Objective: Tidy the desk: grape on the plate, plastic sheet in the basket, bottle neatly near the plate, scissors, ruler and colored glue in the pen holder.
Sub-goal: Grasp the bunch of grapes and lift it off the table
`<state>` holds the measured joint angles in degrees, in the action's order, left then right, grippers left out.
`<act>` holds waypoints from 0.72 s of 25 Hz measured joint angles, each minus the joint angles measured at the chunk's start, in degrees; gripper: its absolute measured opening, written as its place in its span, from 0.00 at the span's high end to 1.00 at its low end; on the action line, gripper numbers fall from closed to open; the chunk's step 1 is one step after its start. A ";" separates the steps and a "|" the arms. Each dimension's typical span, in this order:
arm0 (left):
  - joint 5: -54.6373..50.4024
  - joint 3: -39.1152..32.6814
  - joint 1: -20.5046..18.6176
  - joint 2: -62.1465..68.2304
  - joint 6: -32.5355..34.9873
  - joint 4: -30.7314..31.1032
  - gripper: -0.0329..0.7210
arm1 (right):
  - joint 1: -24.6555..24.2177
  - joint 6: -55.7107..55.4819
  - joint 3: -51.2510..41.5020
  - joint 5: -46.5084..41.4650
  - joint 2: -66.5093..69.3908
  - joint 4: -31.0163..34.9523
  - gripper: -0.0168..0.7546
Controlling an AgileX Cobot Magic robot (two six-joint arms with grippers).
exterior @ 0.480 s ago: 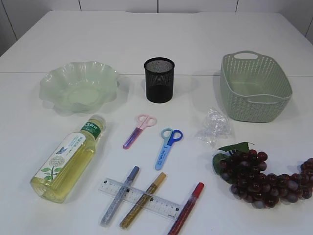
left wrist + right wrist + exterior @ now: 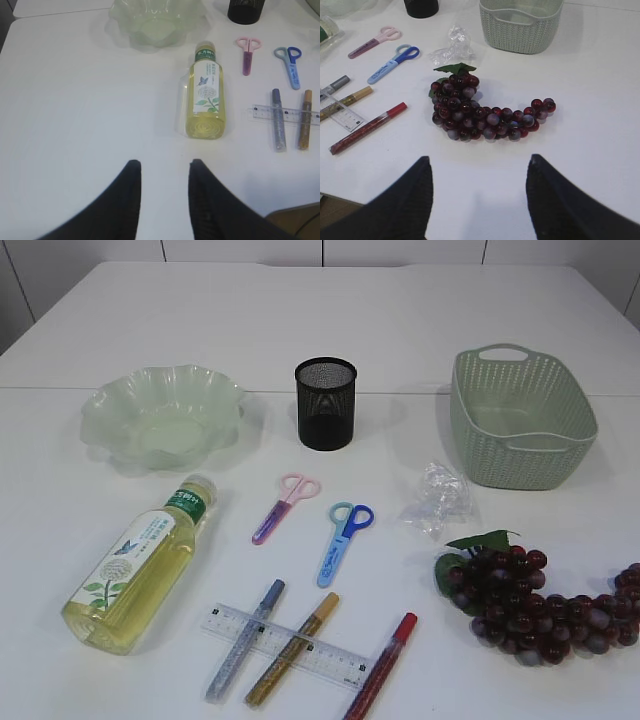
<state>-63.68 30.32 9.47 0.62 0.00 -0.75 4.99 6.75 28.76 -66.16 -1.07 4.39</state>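
A dark purple grape bunch (image 2: 530,605) (image 2: 480,112) lies at the front right. Crumpled clear plastic sheet (image 2: 435,498) (image 2: 452,42) rests left of the green basket (image 2: 520,420) (image 2: 520,22). The bottle (image 2: 140,565) (image 2: 205,92) of yellow liquid lies on its side below the pale green plate (image 2: 160,418) (image 2: 152,22). Pink scissors (image 2: 283,507), blue scissors (image 2: 342,540), a clear ruler (image 2: 285,645) and three glue pens (image 2: 245,640) lie in front of the black mesh pen holder (image 2: 325,403). My left gripper (image 2: 163,167) is open and empty, short of the bottle. My right gripper (image 2: 478,162) is open and empty, short of the grapes.
The white table's front edge (image 2: 295,212) shows at the lower right of the left wrist view. Neither arm appears in the exterior view.
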 joint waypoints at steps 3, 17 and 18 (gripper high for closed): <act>0.00 0.00 0.00 0.00 0.00 0.00 0.64 | 0.00 0.00 0.00 0.00 0.00 0.00 0.37; 0.00 0.00 0.00 0.00 0.00 -0.25 0.64 | 0.00 0.00 0.00 0.00 0.00 0.00 0.37; 0.00 0.00 0.00 0.00 0.00 -0.61 0.64 | 0.00 0.00 0.00 0.00 0.00 0.00 0.37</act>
<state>-63.68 30.32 9.47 0.62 0.00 -1.36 4.99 6.75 28.76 -66.16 -1.07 4.39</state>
